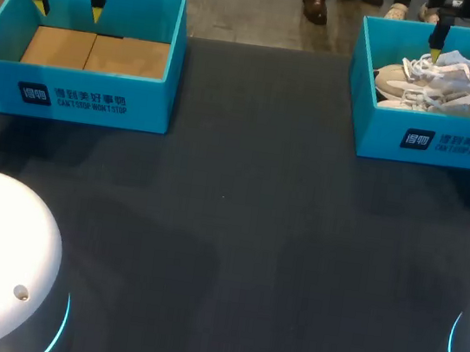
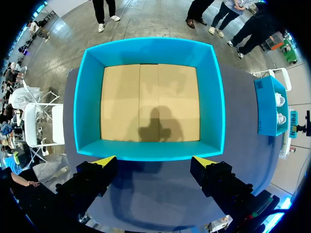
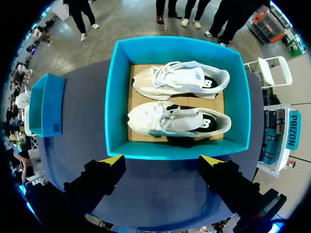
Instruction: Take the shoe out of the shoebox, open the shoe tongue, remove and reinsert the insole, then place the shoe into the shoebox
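left gripper (image 1: 67, 11) open above shoebox (image 1: 71, 99); right gripper (image 1: 464, 59) open above shoes (image 1: 445, 86)

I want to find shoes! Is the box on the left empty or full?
Empty: the left shoebox holds nothing, only its bare cardboard floor shows.

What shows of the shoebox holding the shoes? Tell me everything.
The shoebox is open-topped turquoise cardboard with a brown floor and print on its front wall. It stands upright on the dark table, far right. Two white lace-up shoes lie inside, side by side. The open right gripper hangs above it, apart.
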`<state>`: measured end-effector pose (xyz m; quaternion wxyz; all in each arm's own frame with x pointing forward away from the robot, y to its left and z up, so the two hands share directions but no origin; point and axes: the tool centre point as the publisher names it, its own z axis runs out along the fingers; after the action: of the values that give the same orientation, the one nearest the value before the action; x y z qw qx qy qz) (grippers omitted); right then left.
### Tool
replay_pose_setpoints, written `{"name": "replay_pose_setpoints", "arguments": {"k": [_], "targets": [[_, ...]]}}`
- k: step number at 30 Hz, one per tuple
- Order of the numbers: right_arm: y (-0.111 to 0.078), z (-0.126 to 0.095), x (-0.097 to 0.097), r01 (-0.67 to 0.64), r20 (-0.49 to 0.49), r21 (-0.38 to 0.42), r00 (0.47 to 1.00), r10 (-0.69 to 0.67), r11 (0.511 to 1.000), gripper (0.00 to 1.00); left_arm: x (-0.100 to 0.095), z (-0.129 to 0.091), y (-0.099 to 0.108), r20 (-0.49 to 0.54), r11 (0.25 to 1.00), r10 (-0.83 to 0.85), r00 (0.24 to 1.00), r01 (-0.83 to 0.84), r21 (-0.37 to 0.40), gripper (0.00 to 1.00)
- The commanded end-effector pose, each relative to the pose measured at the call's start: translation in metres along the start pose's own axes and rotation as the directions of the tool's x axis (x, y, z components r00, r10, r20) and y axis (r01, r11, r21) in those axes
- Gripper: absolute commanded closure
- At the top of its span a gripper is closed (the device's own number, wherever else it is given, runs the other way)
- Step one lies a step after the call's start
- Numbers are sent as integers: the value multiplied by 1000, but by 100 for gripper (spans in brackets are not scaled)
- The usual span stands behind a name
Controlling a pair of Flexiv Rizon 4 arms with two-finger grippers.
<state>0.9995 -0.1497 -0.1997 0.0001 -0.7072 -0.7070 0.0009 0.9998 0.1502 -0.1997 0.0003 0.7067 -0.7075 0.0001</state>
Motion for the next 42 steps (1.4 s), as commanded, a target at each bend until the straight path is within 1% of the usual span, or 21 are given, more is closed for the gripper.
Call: {"name": "replay_pose_setpoints", "arguments": {"k": [1,12,14,15,20,24,25,28,31,35,36,42], "targets": [[0,0,0,0,-1,-1,1000,0,1000,0,0,0,0,0,1000,0,1000,0,0,0],[0,0,0,0,-1,-1,1000,0,1000,0,0,0,0,0,1000,0,1000,0,0,0],[1,2,-3,-2,-1,2,1000,2,1000,0,0,0,0,0,1000,0,1000,0,0,0],[1,3,-6,-14,3,-15,1000,14,1000,0,0,0,0,0,1000,0,1000,0,0,0],[-1,12,-26,-42,29,-47,999,43,998,0,0,0,0,0,1000,0,1000,0,0,0],[-2,20,-45,-56,22,-61,998,58,997,0,0,0,0,0,1000,0,1000,0,0,0],[-3,22,-51,-55,17,-78,998,57,995,0,0,0,0,0,1000,0,1000,0,0,0],[-4,30,-65,-66,12,-79,998,67,995,0,0,0,0,0,1000,0,1000,0,0,0],[-4,40,-77,-86,37,-69,995,89,994,0,0,0,0,0,1000,0,1000,0,0,0],[-2,49,-92,-109,57,-78,992,113,991,0,0,0,0,0,1000,0,1000,0,0,0],[-1,51,-93,-109,56,-78,992,114,991,0,0,0,0,0,1000,0,1000,0,0,0],[13,71,-107,-94,58,-91,993,100,991,0,0,0,0,0,1000,0,1000,0,0,0]]}}
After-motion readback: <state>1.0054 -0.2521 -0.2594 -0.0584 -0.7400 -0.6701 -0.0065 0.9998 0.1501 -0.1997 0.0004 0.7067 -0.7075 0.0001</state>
